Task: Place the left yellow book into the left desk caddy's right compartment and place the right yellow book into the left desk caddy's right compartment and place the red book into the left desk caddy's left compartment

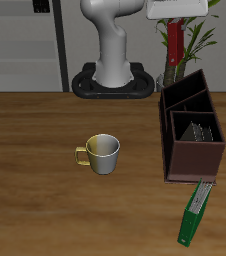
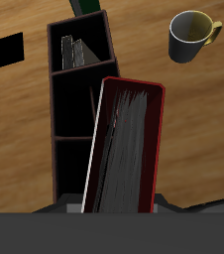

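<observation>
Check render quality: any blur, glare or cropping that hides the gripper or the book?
Exterior view: sharp, flat light, no glare; the gripper is cut by the frame edge, the red book hanging below it. Wrist view: sharp; red book fills the centre, fingers partly hidden, the left desk caddy interior dark.

Red book [image 2: 126, 149] held upright above the caddy [image 1: 191, 127] — yellow books [image 1: 197, 131] inside
</observation>
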